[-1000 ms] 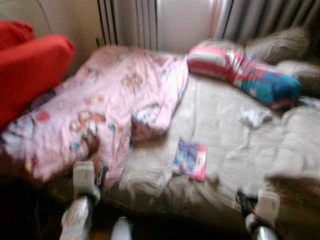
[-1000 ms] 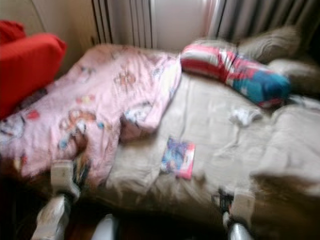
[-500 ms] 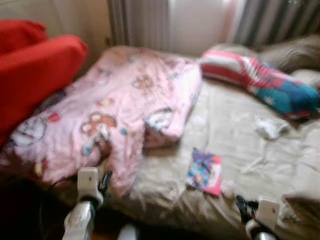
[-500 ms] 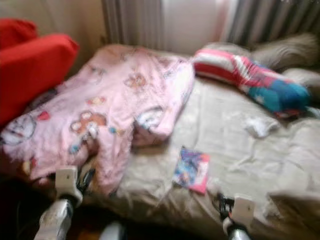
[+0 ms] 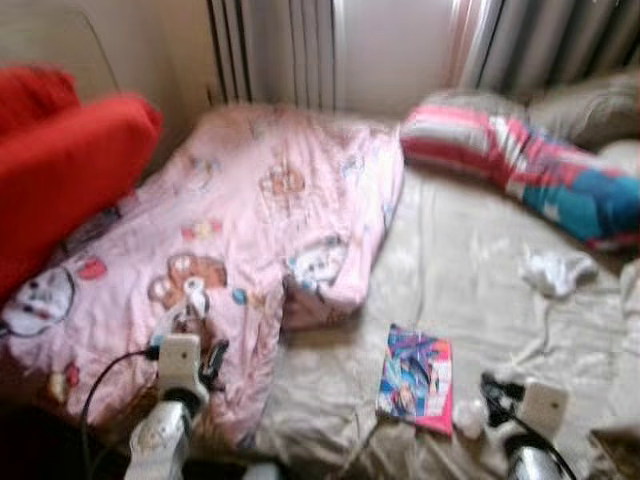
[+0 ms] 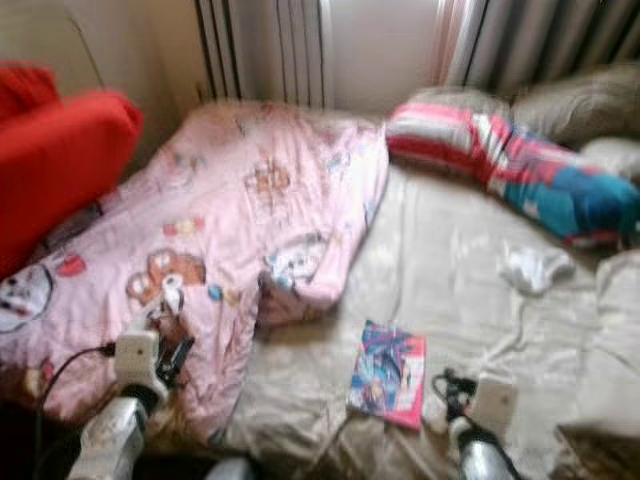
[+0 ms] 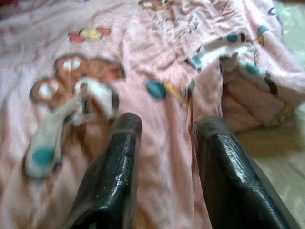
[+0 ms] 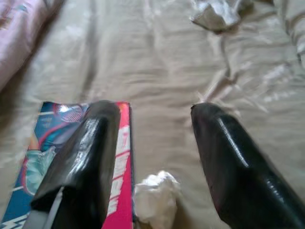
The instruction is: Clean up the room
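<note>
Beige bed [image 5: 470, 240] fills the head view, a pink blanket [image 5: 250, 220] across its left side, a book [image 5: 415, 378] near the front edge. Left wrist view: left gripper [image 7: 164, 129] spread apart over the blanket. Right wrist view: right gripper [image 8: 152, 117] released, above the book and a crumpled tissue [image 8: 155, 195].

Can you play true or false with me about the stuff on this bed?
1. The book lies on the beige sheet. True.
2. The right gripper is holding the book. False: its fingers are open and empty, just above the book's edge and a small white wad.
3. The pink blanket covers the whole bed. False: it covers only the left part.
4. A striped pillow lies at the far end, by the curtains. True.
5. The left gripper hovers open above the pink blanket. True.
</note>
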{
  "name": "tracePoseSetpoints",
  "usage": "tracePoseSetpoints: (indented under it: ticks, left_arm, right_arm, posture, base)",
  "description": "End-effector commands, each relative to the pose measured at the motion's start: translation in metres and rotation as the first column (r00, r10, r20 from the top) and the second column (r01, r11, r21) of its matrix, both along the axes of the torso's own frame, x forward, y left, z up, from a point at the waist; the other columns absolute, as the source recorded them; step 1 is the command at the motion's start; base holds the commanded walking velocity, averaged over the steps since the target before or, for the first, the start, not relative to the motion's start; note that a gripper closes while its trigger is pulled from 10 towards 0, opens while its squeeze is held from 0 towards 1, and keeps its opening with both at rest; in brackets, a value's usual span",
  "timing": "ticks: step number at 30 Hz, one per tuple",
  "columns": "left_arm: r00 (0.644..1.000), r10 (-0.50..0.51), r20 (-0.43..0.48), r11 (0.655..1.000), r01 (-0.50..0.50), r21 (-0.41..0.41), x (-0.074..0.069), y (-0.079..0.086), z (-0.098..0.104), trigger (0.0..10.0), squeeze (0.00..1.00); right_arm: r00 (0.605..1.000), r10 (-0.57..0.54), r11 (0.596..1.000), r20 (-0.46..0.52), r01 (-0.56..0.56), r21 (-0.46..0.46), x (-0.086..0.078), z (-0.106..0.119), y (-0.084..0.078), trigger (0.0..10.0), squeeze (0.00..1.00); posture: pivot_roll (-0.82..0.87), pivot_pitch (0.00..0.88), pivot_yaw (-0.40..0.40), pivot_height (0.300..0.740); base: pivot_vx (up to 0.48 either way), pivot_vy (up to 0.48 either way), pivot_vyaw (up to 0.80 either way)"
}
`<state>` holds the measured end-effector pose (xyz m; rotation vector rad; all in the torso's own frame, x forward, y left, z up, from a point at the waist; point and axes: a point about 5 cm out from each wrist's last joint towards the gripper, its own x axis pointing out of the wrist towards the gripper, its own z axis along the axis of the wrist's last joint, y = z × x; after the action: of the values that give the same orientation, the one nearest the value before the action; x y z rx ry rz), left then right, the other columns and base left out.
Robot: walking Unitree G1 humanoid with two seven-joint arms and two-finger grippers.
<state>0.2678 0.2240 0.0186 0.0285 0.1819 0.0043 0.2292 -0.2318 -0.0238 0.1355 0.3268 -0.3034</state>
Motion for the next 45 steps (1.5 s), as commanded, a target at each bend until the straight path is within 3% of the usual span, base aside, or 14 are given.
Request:
tracePoseSetpoints:
  ticks: [1, 31, 37, 40, 45]
  left_arm:
    - [1.0, -0.017, -0.014, 1.0, 0.017, -0.016, -0.001, -0.006, -0.003, 10.0, 0.0]
    - [0.998, -0.013, -0.059, 1.0, 0.012, -0.023, -0.005, -0.004, -0.008, 10.0, 0.0]
    - [0.999, -0.023, -0.05, 1.0, 0.022, -0.018, -0.007, -0.003, -0.005, 10.0, 0.0]
    - [0.999, 0.029, -0.027, 0.997, -0.031, -0.066, -0.004, 0.002, 0.001, 10.0, 0.0]
    - [0.998, 0.031, 0.055, 0.995, -0.025, -0.093, 0.006, -0.001, 0.022, 10.0, 0.0]
  right_arm:
    - [0.996, -0.069, 0.998, -0.062, 0.069, 0.012, -0.016, -0.01, -0.012, 10.0, 0.0]
    - [0.996, 0.002, 0.999, -0.087, 0.001, 0.032, 0.003, -0.005, -0.006, 10.0, 0.0]
    - [0.995, 0.047, 0.999, -0.094, -0.044, 0.031, 0.016, 0.001, -0.003, 10.0, 0.0]
    - [0.989, 0.078, 0.997, -0.129, -0.077, 0.01, 0.023, 0.003, -0.001, 10.0, 0.0]
    - [0.987, 0.112, 0.994, -0.112, -0.113, 0.003, 0.044, 0.017, -0.002, 10.0, 0.0]
  posture:
    - [0.01, 0.024, -0.01, 0.648]
    - [0.02, 0.067, -0.006, 0.648]
    - [0.02, 0.097, 0.013, 0.648]
    - [0.0, 0.131, 0.018, 0.648]
    - [0.02, 0.226, 0.025, 0.648]
  base:
    - [0.0, 0.0, 0.0]
    - [0.0, 0.0, -0.06]
    - [0.0, 0.0, 0.0]
    - [0.0, 0.0, 0.0]
    - [0.0, 0.0, 0.0]
